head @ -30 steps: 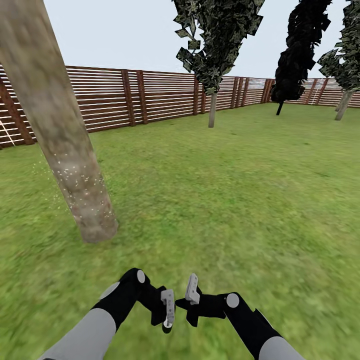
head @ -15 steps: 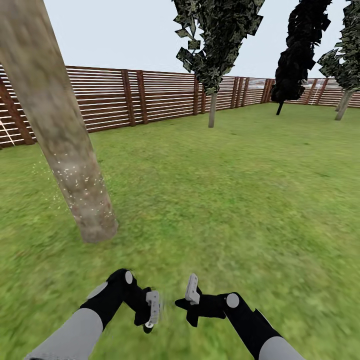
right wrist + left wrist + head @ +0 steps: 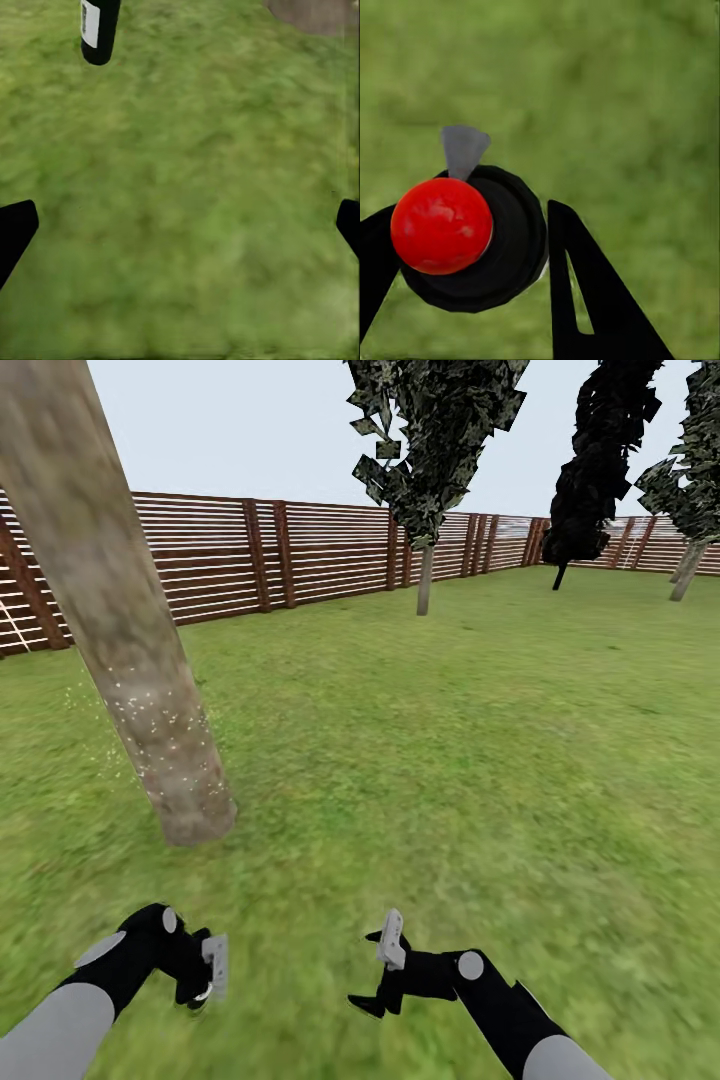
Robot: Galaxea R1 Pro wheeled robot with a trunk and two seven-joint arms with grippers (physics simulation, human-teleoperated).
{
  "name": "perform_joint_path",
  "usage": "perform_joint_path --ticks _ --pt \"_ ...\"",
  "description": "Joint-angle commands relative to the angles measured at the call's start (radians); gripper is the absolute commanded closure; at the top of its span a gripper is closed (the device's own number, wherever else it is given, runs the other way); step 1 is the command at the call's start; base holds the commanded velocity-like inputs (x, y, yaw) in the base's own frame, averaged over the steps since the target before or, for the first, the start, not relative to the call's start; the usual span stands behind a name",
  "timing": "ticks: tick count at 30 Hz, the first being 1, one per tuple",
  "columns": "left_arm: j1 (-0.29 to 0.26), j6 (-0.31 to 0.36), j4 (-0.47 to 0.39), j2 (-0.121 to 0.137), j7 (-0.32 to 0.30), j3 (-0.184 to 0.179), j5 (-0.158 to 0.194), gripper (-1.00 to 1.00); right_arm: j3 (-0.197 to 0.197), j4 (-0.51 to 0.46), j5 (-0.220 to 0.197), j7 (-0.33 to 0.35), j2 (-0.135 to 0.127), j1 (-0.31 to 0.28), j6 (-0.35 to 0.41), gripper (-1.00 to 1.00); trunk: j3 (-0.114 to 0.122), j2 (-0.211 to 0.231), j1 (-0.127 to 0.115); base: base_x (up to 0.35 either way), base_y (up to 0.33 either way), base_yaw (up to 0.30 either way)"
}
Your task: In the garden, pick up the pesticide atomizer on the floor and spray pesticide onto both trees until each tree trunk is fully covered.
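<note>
One trunk speckled, one tree to go!

Left gripper (image 3: 205, 985) is clamped around the black pesticide atomizer with the round red cap (image 3: 441, 225), low over the green lawn (image 3: 450, 760). The thick grey-brown tree trunk (image 3: 130, 640) beside it carries pale whitish pesticide specks (image 3: 150, 720) low down, looking only partly covered. Right gripper (image 3: 385, 975) hangs wide open, empty. The far grey-trunked tree (image 3: 425, 575) looks unsprayed.

Fenced garden: lawn (image 3: 450, 740), slat fence (image 3: 300, 555), trees (image 3: 430, 450).
</note>
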Motion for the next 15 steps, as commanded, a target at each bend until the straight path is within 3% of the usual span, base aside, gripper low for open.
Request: perform_joint_path --ticks 1,3,4,5,7,9,11,13,14,15 --pt "0.002 0.003 0.016 -0.003 0.076 0.077 0.011 1.00 -0.006 0.014 0.007 -0.117 -0.005 0.000 -0.005 -1.00 -0.001 0.000 0.000 0.000 0.000 0.000" --pt "0.003 -0.003 0.098 -0.008 0.215 0.169 0.037 1.00 -0.017 0.112 0.002 -0.352 -0.010 0.002 -0.006 -1.00 -0.001 0.000 0.000 0.000 0.000 0.000" --pt "0.003 -0.009 0.190 -0.010 0.351 0.237 0.108 1.00 -0.021 0.217 -0.027 -0.554 -0.011 0.003 -0.018 -1.00 -0.001 0.000 0.000 0.000 0.000 0.000" --pt "0.003 -0.030 0.263 -0.010 0.460 0.282 0.182 1.00 -0.024 0.289 -0.077 -0.695 -0.010 0.004 -0.050 -1.00 -0.001 0.000 0.000 0.000 0.000 0.000" --pt "0.006 -0.174 0.393 -0.010 0.683 0.328 0.349 1.00 -0.026 0.414 -0.209 -0.913 -0.009 0.006 -0.190 -1.00 -0.001 0.000 0.000 0.000 0.000 0.000" --pt "0.032 -0.291 0.455 -0.011 0.856 0.342 0.470 1.00 -0.028 0.486 -0.321 -1.031 -0.012 0.012 -0.294 -1.00 -0.001 0.000 0.000 0.000 0.000 0.000" --pt "0.076 -0.381 0.474 -0.014 0.970 0.347 0.601 1.00 -0.029 0.517 -0.429 -1.094 -0.017 0.044 -0.368 -1.00 -0.001 0.000 0.000 0.000 0.000 0.000" --pt "0.120 -0.485 0.479 -0.015 1.010 0.348 0.746 1.00 -0.028 0.526 -0.477 -1.113 -0.023 0.069 -0.413 -1.00 -0.001 0.000 0.000 0.000 0.000 0.000" --pt "0.145 -0.517 0.480 -0.015 1.018 0.349 0.794 1.00 -0.028 0.528 -0.488 -1.117 -0.024 0.075 -0.423 -1.00 -0.001 0.000 0.000 0.000 0.000 0.000" --pt "0.170 -0.531 0.481 -0.015 1.022 0.349 0.814 1.00 -0.027 0.530 -0.491 -1.118 -0.024 0.079 -0.427 -1.00 -0.001 0.000 0.000 0.000 0.000 0.000"
